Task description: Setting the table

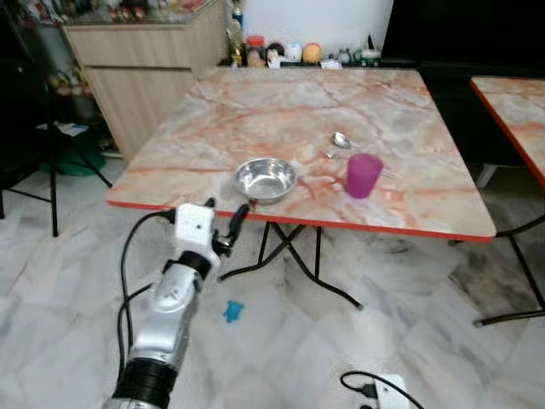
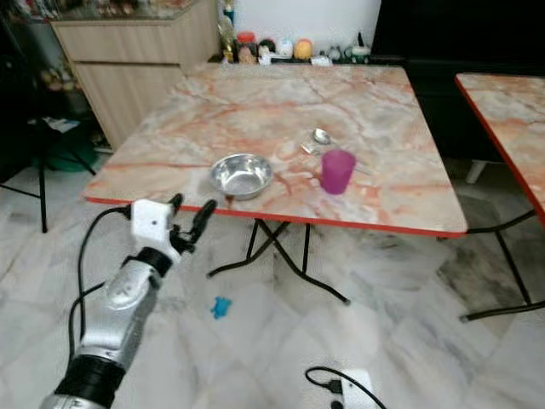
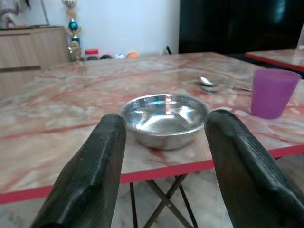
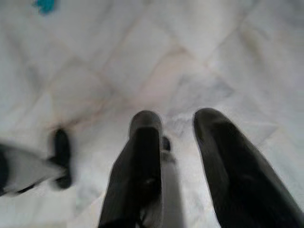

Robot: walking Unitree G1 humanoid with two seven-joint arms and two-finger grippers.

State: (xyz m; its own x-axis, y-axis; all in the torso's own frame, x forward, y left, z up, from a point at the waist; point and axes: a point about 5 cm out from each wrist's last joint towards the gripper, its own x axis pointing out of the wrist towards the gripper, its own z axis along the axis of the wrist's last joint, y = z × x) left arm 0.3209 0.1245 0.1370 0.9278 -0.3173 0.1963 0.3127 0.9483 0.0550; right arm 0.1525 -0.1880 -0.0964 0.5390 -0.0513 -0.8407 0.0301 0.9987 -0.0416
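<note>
Marble-patterned worktop [image 1: 255, 111] with a red edge, seen from the head camera. A steel bowl [image 1: 265, 179] sits upright near the worktop's front edge. To its right, apart from it, stands a purple plastic cup [image 1: 364, 175], upright with its mouth up. A metal spoon [image 1: 340, 141] lies just behind the cup, its bowl end toward the far side of the worktop.

The left hand [image 1: 226, 223] is raised in front of the worktop, just short of the red edge and slightly left of the steel bowl, touching nothing. In the left wrist view its two black fingers [image 3: 92, 166] stand well apart, with the steel bowl framed between them.

The right hand [image 4: 178, 126] hangs over the pale marble floor [image 4: 199, 57]; its fingers are spread with a gap between them and hold nothing.

On the floor below the worktop lies a small blue object [image 1: 232, 311]. A wooden cabinet [image 1: 136, 68] stands at the left rear, and a second red-edged table [image 1: 515, 111] at the right.
</note>
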